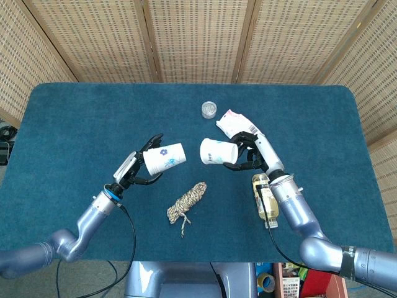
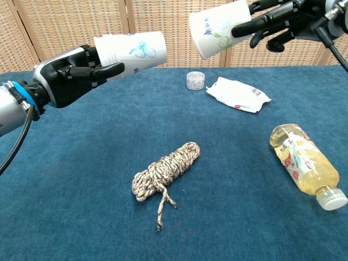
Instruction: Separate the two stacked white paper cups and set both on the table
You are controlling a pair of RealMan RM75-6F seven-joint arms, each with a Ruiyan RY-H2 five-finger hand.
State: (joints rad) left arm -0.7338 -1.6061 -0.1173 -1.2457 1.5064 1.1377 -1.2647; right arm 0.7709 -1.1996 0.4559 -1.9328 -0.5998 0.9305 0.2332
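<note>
The left hand (image 1: 133, 171) holds one white paper cup with a blue flower (image 1: 164, 158); the right hand (image 1: 251, 155) holds the other white printed cup (image 1: 218, 151), both above the blue table (image 1: 74, 130). Each should be turned upright and lowered beside the coiled rope (image 1: 187, 201), not onto it.

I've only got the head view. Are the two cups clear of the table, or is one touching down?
Observer: The chest view shows both in the air. The left hand holds the left cup and the right hand holds the right cup, both well above the table.
Operator: What's that under my right forearm?
Observer: A bottle of yellowish liquid, lying on its side with its white cap toward the near edge.
</note>
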